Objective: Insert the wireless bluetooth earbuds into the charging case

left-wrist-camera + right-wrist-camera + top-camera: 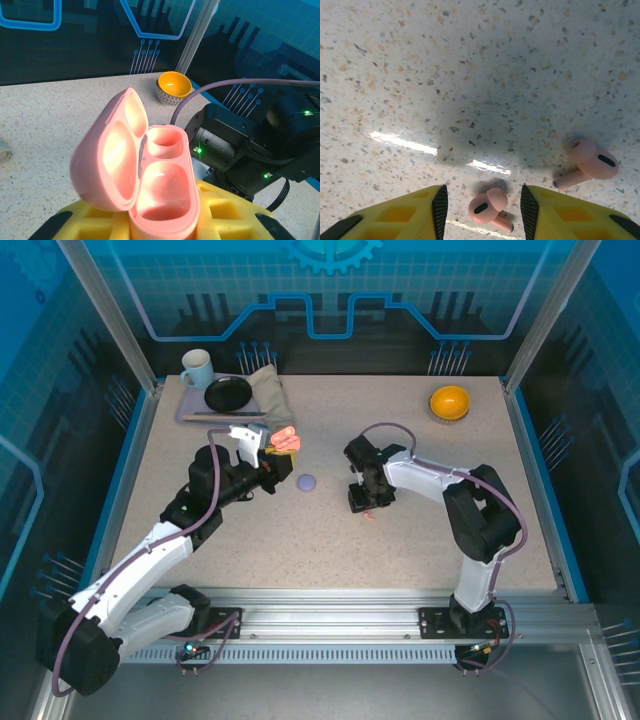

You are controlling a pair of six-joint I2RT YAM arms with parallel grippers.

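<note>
My left gripper (pixel 277 448) is shut on the salmon-pink charging case (pixel 288 440), raised off the table. In the left wrist view the case (pixel 165 192) sits between the yellow fingers (pixel 227 212) with its lid swung open to the left and both wells empty. My right gripper (pixel 482 196) stands open, pointing down close over the table. One pink earbud (pixel 487 204) lies between its fingers, untouched. A second pink earbud (pixel 590 161) lies just to the right, outside the fingers. From above, a pink earbud (pixel 371 516) shows by the right gripper (pixel 364 504). The purple earbuds are out of view.
A small closed purple case (pixel 307 482) lies on the table between the arms. An orange bowl (pixel 450 401) stands at the back right. A tray (pixel 190 412) at the back left carries a mug (pixel 196 367), a black plate (pixel 228 393) and a cloth (pixel 268 390).
</note>
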